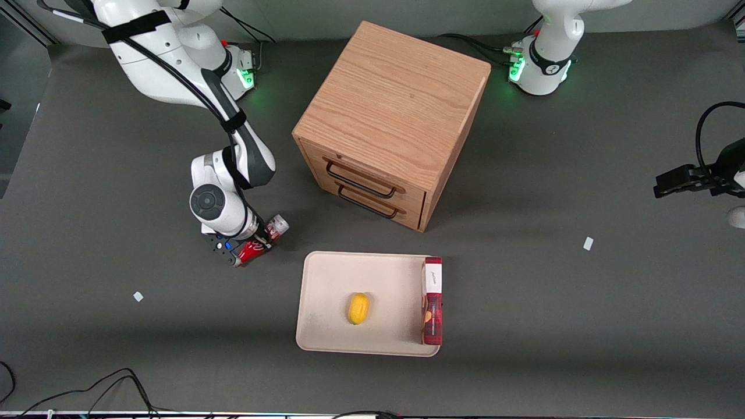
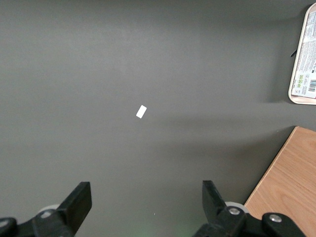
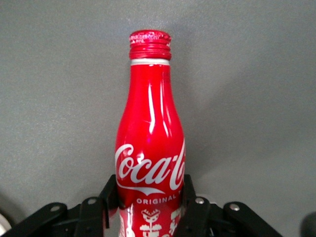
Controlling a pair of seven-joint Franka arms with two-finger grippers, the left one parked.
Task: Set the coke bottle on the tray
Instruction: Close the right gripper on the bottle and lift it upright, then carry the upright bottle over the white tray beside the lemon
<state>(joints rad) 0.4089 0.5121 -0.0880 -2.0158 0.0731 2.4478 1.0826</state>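
The coke bottle (image 1: 251, 251) is a slim red bottle with white script and a red cap. It lies tilted low at the table, beside the tray's corner on the working arm's side. My right gripper (image 1: 256, 244) is shut on its lower body. In the right wrist view the bottle (image 3: 150, 148) sits between the black fingers (image 3: 109, 196), which press both its sides, with the gripper (image 3: 149, 202) around the logo and the neck pointing away. The cream tray (image 1: 332, 279) lies nearer the front camera than the cabinet; its rim also shows in the left wrist view (image 2: 296, 98).
On the tray lie a yellow lemon (image 1: 358, 308) and a flat red box (image 1: 432, 302) along its edge toward the parked arm. A wooden drawer cabinet (image 1: 390, 116) stands mid-table. Small white paper scraps (image 1: 138, 296) (image 1: 588, 243) lie on the grey table.
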